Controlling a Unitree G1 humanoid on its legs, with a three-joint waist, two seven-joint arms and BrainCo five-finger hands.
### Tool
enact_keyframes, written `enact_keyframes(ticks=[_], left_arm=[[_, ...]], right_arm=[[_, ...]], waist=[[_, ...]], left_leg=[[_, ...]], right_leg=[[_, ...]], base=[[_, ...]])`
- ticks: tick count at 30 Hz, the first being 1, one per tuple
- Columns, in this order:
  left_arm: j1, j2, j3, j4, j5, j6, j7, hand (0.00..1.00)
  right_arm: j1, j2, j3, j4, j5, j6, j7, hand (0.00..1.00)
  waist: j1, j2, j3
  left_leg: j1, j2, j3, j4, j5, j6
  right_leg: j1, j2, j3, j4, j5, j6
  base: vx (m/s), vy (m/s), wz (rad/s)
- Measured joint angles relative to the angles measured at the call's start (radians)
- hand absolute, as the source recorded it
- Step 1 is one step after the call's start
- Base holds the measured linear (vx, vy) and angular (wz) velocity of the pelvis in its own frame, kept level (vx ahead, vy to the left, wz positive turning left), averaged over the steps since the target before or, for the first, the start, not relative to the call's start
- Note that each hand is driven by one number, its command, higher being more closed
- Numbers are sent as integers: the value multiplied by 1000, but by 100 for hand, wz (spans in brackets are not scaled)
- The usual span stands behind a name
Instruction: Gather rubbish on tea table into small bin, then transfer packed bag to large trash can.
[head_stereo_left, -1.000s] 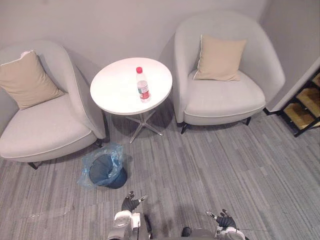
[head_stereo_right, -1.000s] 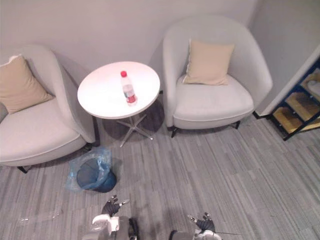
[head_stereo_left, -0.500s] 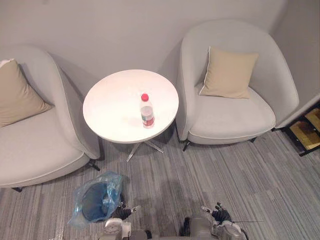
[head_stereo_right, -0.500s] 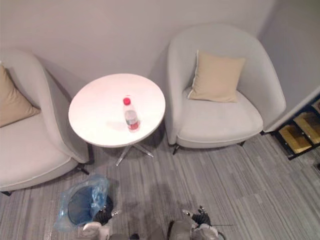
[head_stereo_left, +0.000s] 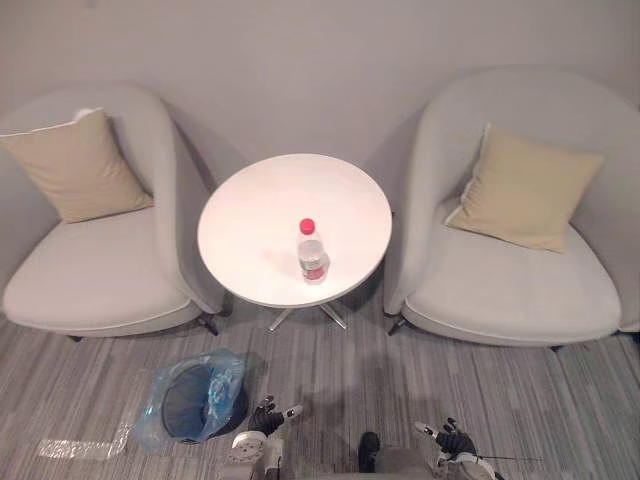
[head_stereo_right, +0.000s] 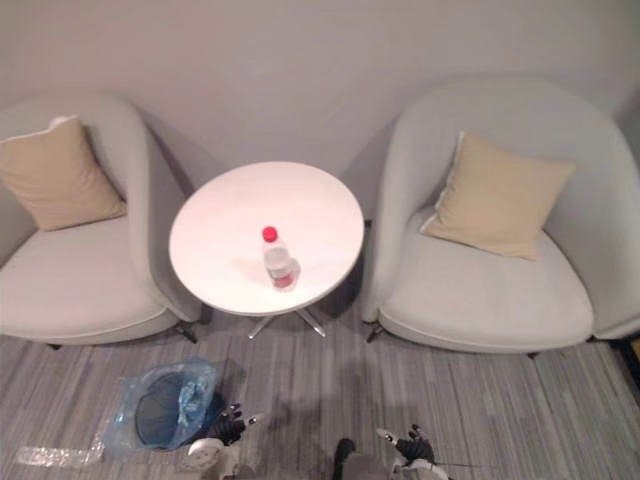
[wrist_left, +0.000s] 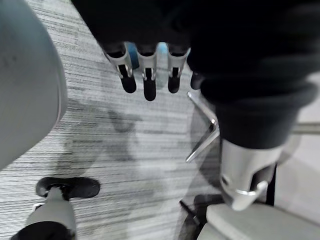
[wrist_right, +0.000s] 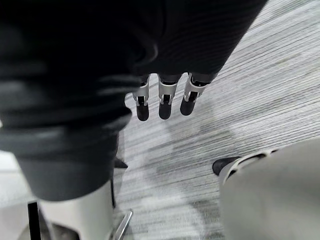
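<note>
A clear plastic bottle (head_stereo_left: 313, 252) with a red cap and red label stands upright on the round white tea table (head_stereo_left: 255, 215), right of its middle. On the carpet in front of the table, to the left, sits a small dark bin (head_stereo_left: 189, 402) lined with a blue plastic bag. My left hand (head_stereo_left: 266, 417) hangs low just right of the bin, open and empty, its fingers (wrist_left: 144, 80) straight over the carpet. My right hand (head_stereo_left: 453, 441) hangs low on the right, also open with nothing in it, its fingers (wrist_right: 162, 102) relaxed.
Two grey armchairs flank the table, the left armchair (head_stereo_left: 95, 275) and the right armchair (head_stereo_left: 510, 290), each with a beige cushion. A clear plastic scrap (head_stereo_left: 83, 448) lies on the carpet left of the bin. The table's metal foot (wrist_left: 203, 139) stands near my left hand.
The whole picture has shifted, so the camera has moved: the table now sits in the middle between both chairs. Both hands stay low and open. The bottle has not moved on the table.
</note>
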Motion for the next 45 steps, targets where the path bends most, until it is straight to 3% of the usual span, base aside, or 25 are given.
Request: enact_keyframes(ticks=[2, 3, 4, 7, 9, 10, 14, 17, 21, 28, 40, 45], left_arm=[[-1, 3, -6, 0, 0, 0, 0, 0], [2, 5, -11, 2, 0, 0, 0, 0], [2, 15, -12, 4, 1, 0, 1, 0], [9, 66, -18, 25, 20, 2, 2, 0], [10, 75, -23, 30, 29, 3, -1, 0], [15, 81, -38, 31, 37, 3, -1, 0], [26, 84, -41, 31, 37, 3, 1, 0], [33, 88, -41, 30, 38, 3, 4, 0], [38, 95, -52, 24, 48, -2, 8, 0], [39, 100, -79, 23, 59, -4, 14, 0], [41, 114, -89, 18, 57, -8, 16, 0], [33, 112, -110, -23, 46, -25, 22, 0]], right_arm=[[-1, -7, 2, 0, -16, 0, -4, 0], [-1, -16, 4, 0, -32, -1, -9, 0], [-1, -15, 11, 1, -38, -1, -13, 0], [20, -13, 107, -89, -74, 11, -19, 0], [22, -18, 113, -101, -74, -33, 23, 0], [19, -18, 112, -108, -78, -21, 18, 0], [22, -6, 166, -174, -120, -11, -12, 0], [45, -7, 205, -334, -161, 0, -21, 0], [38, -22, 210, -532, -246, -38, -57, 0], [14, -42, 237, -639, -361, -58, -100, 0], [-140, -58, 236, -653, -358, -55, -179, 0], [-342, -111, 235, -519, -269, -50, -216, 0]], waist=[[2, -1, 1], [1, 16, -3], [3, 18, -9], [2, -21, -29], [-2, -23, -31], [-2, -19, -36], [1, -13, -41], [1, -16, -42], [2, -30, -51], [3, -43, -56], [5, -48, -46], [34, -29, 4]], left_leg=[[-7, -39, -5, -95, -1, 6], [-17, -58, -11, -198, 89, 21], [-7, -59, -6, -209, 80, 16], [13, -91, -4, -275, 97, 36], [43, -110, -4, -312, 110, 46], [45, -117, -4, -320, 111, 47], [41, -125, -8, -331, 114, 51], [42, -124, -22, -331, 114, 51], [38, -121, -32, -331, 114, 51], [38, -124, -42, -338, 117, 57], [16, -128, -108, -420, 190, 51], [-37, -130, -121, -425, 214, 50]], right_leg=[[9, -11, -5, -17, 12, 12], [11, 2, -5, -17, 15, 23], [15, 9, 4, -21, 17, 33], [21, -9, 24, -64, 36, 53], [32, -16, 40, -79, 38, 57], [33, -22, 42, -83, 40, 61], [34, -23, 44, -106, 45, 66], [52, -16, 45, -135, 56, 59], [66, -7, 57, -182, 83, 53], [83, -6, 66, -223, 115, 55], [45, -4, 24, -224, 131, 56], [-7, -5, 16, -219, 145, 50]], base=[[-2, 91, 5], [14, 112, -7], [44, 112, -8], [40, 106, -2], [59, 79, 4], [65, 86, 3], [61, 39, 2], [46, -15, 3], [13, -8, -3], [-31, 5, -2], [-73, -19, 12], [-51, 0, 6]])
